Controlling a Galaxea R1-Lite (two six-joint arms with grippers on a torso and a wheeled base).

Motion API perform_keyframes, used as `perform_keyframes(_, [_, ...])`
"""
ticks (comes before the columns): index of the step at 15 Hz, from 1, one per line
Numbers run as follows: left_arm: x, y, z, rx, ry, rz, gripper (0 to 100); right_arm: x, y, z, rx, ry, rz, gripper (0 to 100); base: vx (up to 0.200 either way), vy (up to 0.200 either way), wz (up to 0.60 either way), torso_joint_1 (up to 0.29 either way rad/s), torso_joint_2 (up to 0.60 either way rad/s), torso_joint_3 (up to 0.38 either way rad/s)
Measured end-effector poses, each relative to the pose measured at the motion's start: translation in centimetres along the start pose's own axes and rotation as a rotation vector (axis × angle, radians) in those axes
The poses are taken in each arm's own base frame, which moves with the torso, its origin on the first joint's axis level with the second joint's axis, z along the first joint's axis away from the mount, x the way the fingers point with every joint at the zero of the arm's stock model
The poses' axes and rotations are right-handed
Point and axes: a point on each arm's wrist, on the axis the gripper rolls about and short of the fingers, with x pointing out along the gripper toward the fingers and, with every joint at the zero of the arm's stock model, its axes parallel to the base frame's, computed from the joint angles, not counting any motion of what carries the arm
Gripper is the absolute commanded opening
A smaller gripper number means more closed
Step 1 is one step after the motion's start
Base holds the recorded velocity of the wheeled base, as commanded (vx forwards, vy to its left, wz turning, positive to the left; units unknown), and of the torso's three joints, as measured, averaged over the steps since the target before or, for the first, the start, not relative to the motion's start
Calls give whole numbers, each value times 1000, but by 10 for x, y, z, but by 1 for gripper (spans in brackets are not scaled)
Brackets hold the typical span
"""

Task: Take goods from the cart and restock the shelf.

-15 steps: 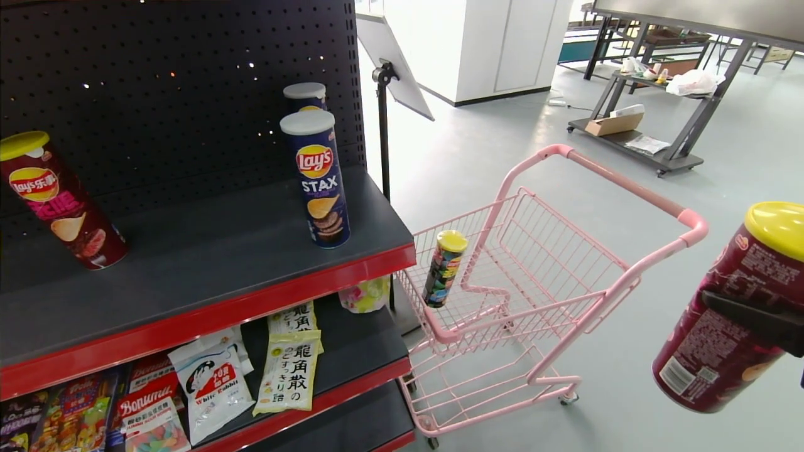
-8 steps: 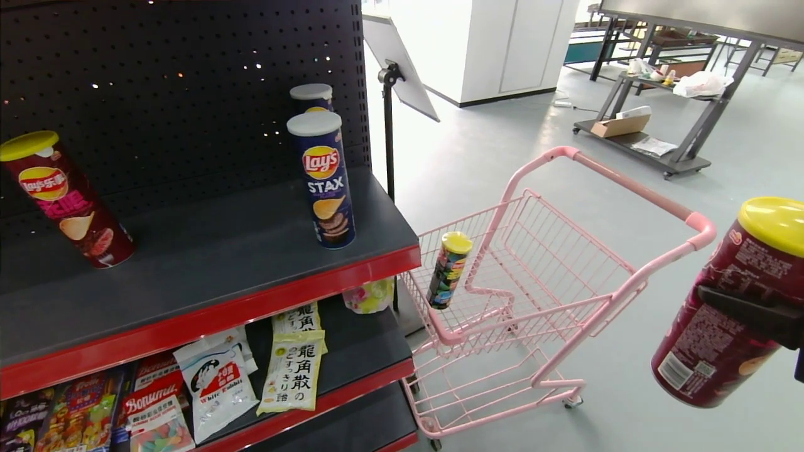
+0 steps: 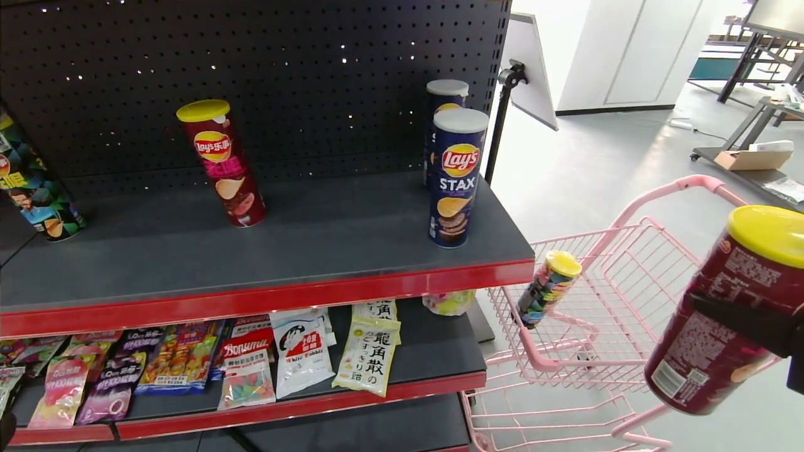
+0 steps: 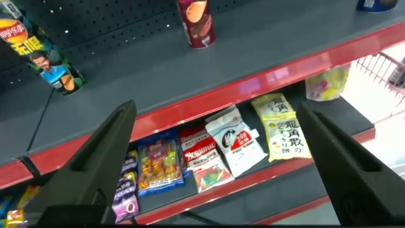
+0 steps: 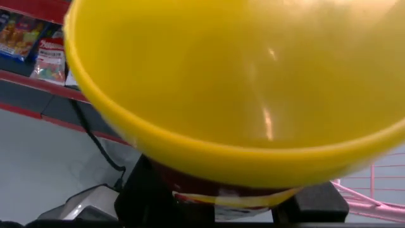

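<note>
Maroon chip can (image 3: 710, 358) with the yellow lid is clamped in the right pincer (image 3: 750, 320), tilted, over by the pink cart (image 3: 653, 201) and well apart from the shelf (image 3: 314, 245). Left pincer (image 4: 216, 111) is spread wide, nothing in it, facing the lower-level snack bags (image 4: 234, 149). A matching can (image 3: 223, 163) stands on the shelf.
</note>
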Motion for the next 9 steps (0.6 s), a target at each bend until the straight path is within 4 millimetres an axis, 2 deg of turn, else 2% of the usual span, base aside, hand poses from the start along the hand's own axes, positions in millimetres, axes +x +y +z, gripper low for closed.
perform_keyframes(3, [3,0,-1,10,15,-3,100,-1,3,1,-2,-35,77,0,0,0,0,0,0,0])
perform_keyframes(4, [3,0,0,10,17,-4,100,-1,6,1,-1,-46,158,0,0,0,0,0,0,0])
perform_keyframes(5, [3,0,0,10,18,-5,100,-2,8,1,-8,-55,229,0,0,200,0,2,2,2])
perform_keyframes(9, [3,0,0,8,14,-6,100,-2,12,0,-60,-63,299,0,0,200,0,2,1,6])
